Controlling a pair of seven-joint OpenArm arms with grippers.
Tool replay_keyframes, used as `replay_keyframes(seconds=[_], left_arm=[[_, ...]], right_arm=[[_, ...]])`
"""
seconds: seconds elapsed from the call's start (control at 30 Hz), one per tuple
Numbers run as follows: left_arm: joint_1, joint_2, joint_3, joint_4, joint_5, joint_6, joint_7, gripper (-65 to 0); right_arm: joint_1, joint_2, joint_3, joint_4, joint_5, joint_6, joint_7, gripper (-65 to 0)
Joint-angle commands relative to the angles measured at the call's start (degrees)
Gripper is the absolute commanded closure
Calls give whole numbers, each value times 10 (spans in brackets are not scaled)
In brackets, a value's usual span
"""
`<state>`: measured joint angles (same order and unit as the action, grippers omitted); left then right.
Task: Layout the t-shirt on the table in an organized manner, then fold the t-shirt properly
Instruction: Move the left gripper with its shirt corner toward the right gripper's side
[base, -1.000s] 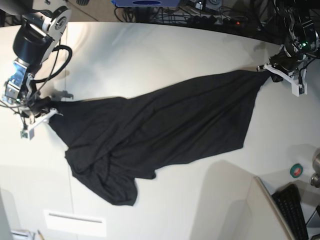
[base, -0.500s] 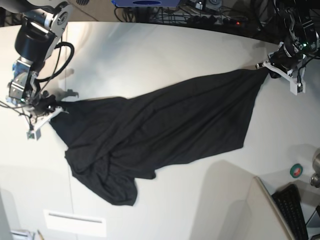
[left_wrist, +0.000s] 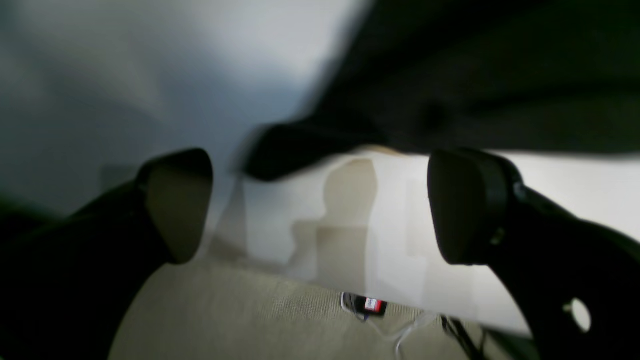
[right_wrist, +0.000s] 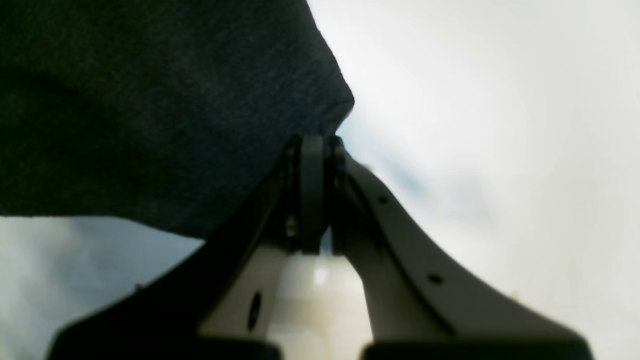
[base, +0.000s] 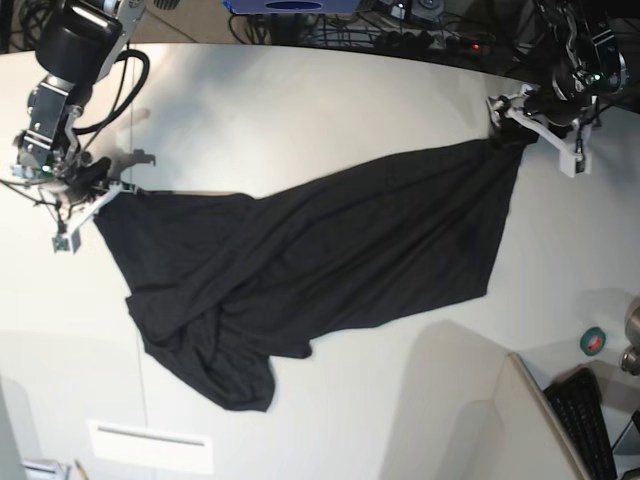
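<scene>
The black t-shirt lies stretched slantwise across the off-white table, its lower left part bunched in folds. My right gripper is at the shirt's left corner and is shut on the fabric. The right wrist view shows the right gripper pinching the t-shirt at its edge. My left gripper stands open over the shirt's far right corner. In the left wrist view the fingers of the left gripper are wide apart, and a blurred tip of the t-shirt lies beyond them.
A green tape roll and a black keyboard sit at the right front. A white label strip is at the front left. Cables and equipment run along the table's far edge.
My left gripper has opened and let go of the shirt's right corner, shifting slightly left. My right gripper has pulled the left corner up and back.
</scene>
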<state>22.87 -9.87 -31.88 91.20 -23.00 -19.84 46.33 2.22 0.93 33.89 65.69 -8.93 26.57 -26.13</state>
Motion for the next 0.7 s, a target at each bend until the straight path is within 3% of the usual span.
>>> replay_keyframes(seconds=[0.0, 0.13, 0.27, 0.67], left_arm=[[0, -2, -17, 0, -10, -13, -7, -650], [-8, 16, -111, -61, -95, -87, -3, -650], [-10, 8, -153, -119, -128, -120, -3, -650], [-55, 9, -156, -158, -125, -126, -3, -650]], right_arm=[[7, 6, 0, 12, 4, 1, 6, 0], [0, 7, 0, 12, 4, 1, 6, 0], [0, 7, 0, 12, 4, 1, 6, 0], [0, 7, -1, 12, 4, 1, 6, 0]])
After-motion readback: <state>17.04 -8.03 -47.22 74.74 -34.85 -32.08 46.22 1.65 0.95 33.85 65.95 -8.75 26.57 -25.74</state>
